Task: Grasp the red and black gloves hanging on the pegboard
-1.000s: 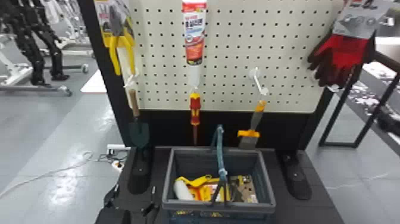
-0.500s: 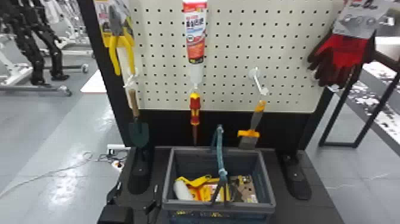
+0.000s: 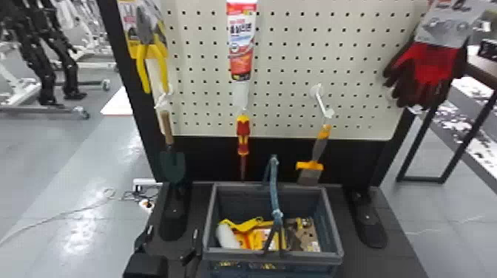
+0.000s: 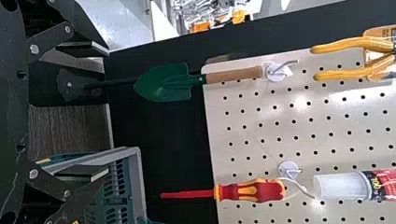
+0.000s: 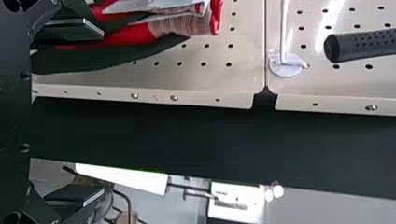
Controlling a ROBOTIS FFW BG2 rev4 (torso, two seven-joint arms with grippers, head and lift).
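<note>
Red and black gloves [image 3: 425, 75] at the upper right corner of the pegboard [image 3: 296, 55], fingers pointing down. Right end effector [image 5: 93, 112] released, fingers spread wide before the pegboard's right edge, gloves just beside one finger. Left end effector [image 4: 102, 109] likewise released, before the pegboard's lower left, near green trowel [image 4: 163, 85] and red screwdriver [image 4: 247, 191].

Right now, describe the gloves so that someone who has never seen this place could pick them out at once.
Find the cream pegboard standing behind the grey basket. Go to its right edge, above and beyond the orange-handled scraper. There hang the gloves, the only clothing among tools: red with black fingers, under a grey card.
</note>
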